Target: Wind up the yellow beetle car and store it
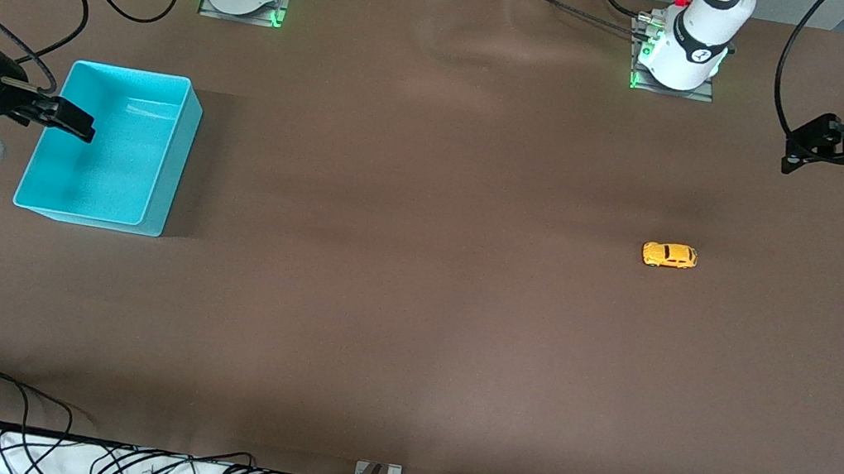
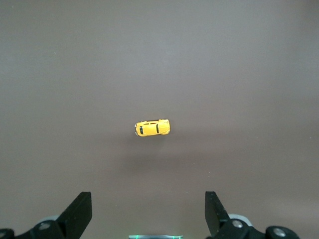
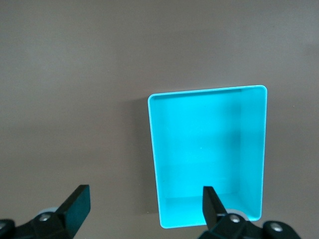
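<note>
Sitting alone on a brown worktop [image 1: 411, 311]: one car [image 1: 669, 256], one bin [image 1: 109, 147], two hands.

Nearest the front camera, the single yellow car rests on its wheels toward the left arm's end, well apart from the one turquoise bin at the right arm's end. Left hand [image 2: 148, 214] hangs spread wide over bare worktop near the car, holding nothing; right hand [image 3: 144, 211] hangs spread wide over the bin's edge, holding nothing. No writing is readable.

Table: I saw a wide, flat table [image 1: 407, 335] covered in plain brown cloth.
Car: a tiny yellow beetle-shaped toy car [image 1: 669, 256] sat on its wheels toward the left arm's end.
Bin: an open rectangular turquoise plastic bin [image 1: 165, 174] stood toward the right arm's end.
</note>
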Action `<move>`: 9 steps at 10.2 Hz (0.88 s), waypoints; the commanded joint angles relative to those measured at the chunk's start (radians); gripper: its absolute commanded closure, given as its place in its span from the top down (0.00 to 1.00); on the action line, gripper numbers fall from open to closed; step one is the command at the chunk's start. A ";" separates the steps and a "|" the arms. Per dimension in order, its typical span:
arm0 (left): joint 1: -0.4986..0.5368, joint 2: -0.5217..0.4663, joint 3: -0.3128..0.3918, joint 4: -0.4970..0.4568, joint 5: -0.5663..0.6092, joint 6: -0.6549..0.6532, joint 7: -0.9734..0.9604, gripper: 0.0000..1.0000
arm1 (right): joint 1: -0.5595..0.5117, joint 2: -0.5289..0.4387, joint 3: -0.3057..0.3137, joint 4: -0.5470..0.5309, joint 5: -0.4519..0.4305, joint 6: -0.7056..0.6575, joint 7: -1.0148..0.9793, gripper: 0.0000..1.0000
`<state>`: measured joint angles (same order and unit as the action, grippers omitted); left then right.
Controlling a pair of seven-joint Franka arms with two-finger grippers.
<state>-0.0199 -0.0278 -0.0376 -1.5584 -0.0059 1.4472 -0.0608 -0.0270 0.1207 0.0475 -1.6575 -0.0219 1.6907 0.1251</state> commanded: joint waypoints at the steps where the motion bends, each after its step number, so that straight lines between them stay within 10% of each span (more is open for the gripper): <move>1: 0.031 0.016 -0.007 0.024 -0.034 -0.021 -0.007 1.00 | 0.001 0.004 0.003 0.012 0.013 0.001 0.022 1.00; 9: 0.024 0.016 -0.011 0.024 -0.034 -0.025 -0.007 1.00 | -0.002 0.007 0.000 0.012 0.014 -0.008 0.024 1.00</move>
<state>0.0020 -0.0222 -0.0464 -1.5584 -0.0204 1.4455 -0.0606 -0.0262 0.1238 0.0474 -1.6575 -0.0218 1.6909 0.1361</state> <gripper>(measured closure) 0.000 0.000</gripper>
